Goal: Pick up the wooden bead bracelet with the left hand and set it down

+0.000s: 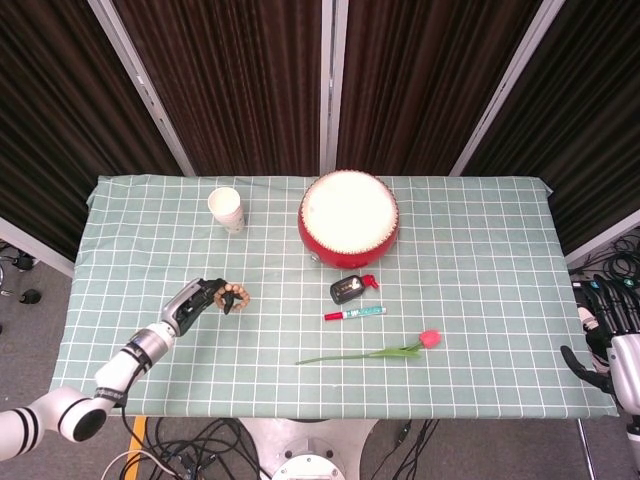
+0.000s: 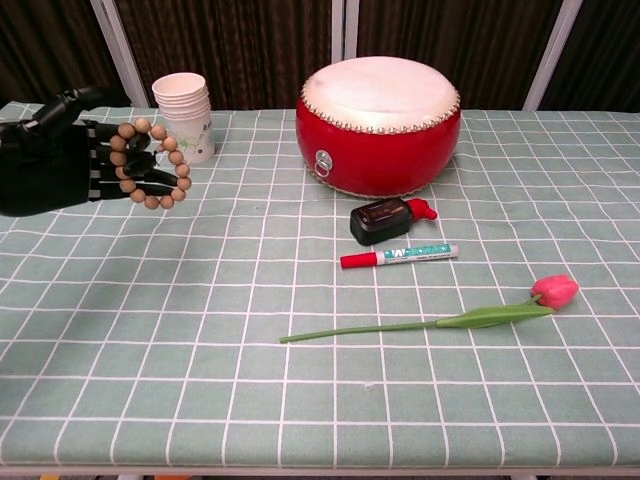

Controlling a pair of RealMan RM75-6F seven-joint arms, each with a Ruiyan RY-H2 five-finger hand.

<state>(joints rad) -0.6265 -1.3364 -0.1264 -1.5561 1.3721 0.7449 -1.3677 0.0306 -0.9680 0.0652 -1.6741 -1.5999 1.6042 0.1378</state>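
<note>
So the pick-up half looks done: the left hand (image 2: 45, 155) has the wooden bead bracelet (image 2: 148, 163) hooked on its fingers, with the loop hanging off the fingertips toward the middle of the surface (image 2: 300, 400). From the chest view the bracelet seems lifted clear of the cloth, though I can't be totally sure it isn't grazing it. What's left, I'd guess, is just lowering it and letting go. Pose-wise, the left arm reaches in from the near-left corner, forearm low and angled toward the paper cups (image 2: 184, 115), palm side facing roughly right, fingers partly curled through the ring and the thumb sticking up above it. It's not a tight fist, more of a loose hook. The bracelet sits just in front of those cups, well left of the red drum (image 2: 380, 125). The right hand (image 1: 608, 335) is parked off the far right edge of the surface, holding nothing that I can see, fingers loosely apart. The marker (image 2: 398, 256) and the tulip (image 2: 450, 318) are well away from the action.
</note>
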